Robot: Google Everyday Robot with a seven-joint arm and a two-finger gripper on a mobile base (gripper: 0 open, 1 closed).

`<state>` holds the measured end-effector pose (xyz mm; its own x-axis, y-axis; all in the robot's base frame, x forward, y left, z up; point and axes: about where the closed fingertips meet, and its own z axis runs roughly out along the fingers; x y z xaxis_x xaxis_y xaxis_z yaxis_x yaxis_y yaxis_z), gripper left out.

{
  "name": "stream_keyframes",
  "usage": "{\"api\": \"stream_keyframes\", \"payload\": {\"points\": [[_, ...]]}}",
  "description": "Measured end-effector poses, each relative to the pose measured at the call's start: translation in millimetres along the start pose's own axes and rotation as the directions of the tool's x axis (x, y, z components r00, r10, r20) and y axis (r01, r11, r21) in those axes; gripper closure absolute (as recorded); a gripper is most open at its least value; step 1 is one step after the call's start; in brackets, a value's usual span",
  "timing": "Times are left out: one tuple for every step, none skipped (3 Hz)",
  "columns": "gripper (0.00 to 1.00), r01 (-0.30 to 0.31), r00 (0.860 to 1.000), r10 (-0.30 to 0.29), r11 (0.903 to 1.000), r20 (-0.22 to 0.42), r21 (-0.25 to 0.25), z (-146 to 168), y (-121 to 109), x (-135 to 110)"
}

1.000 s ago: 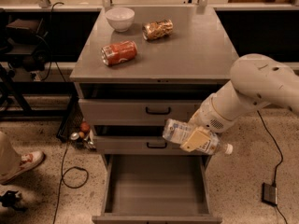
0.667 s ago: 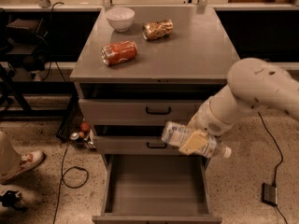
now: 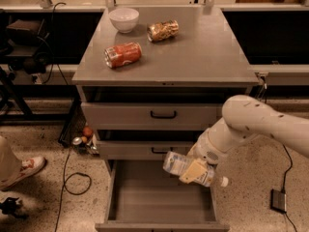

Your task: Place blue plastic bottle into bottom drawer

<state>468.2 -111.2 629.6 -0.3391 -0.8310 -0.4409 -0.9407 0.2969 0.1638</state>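
Far left of the gripper, at the frame's edge, a shoe (image 3: 25, 167) and a trouser leg are cut off, so the person wearing them cannot be made out. A dark cable (image 3: 72, 178) loops on the floor. Small round things (image 3: 82, 137) sit by the cabinet's foot, too small to name.

Up and left of the gripper, on the cabinet top (image 3: 203, 57), a white bowl (image 3: 124, 19) stands upright. An orange-red can (image 3: 122, 55) lies on its side in front of it, and a gold-brown can (image 3: 162, 30) lies on its side just right of the bowl.

Below the gripper, the bottom drawer (image 3: 145, 197) is pulled out, its grey floor bare; its front edge is cut off by the frame.

The gripper (image 3: 194, 171) hangs over the drawer's right part, clamped around the blue plastic bottle (image 3: 175, 162). One tan finger (image 3: 193, 169) crosses the label; the other is hidden behind the bottle. The bottle lies nearly level, with its white cap (image 3: 224, 181) pointing right past the drawer's side wall.

The white arm (image 3: 260, 124) runs up and right out of frame, covering the right end of the middle drawer (image 3: 130, 150). Down to the right, a small black box (image 3: 279, 200) lies on the floor with its cable.
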Motion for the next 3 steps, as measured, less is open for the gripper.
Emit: {"api": "stream_keyframes", "payload": {"points": [[1.0,-0.016,0.999,0.021,0.9931,0.042,-0.116,69,13,11],[1.0,-0.035,0.994,0.065,0.9547,0.092,-0.295,152,39,18],[1.0,-0.035,0.994,0.065,0.9545,0.091,-0.296,153,39,18]]}}
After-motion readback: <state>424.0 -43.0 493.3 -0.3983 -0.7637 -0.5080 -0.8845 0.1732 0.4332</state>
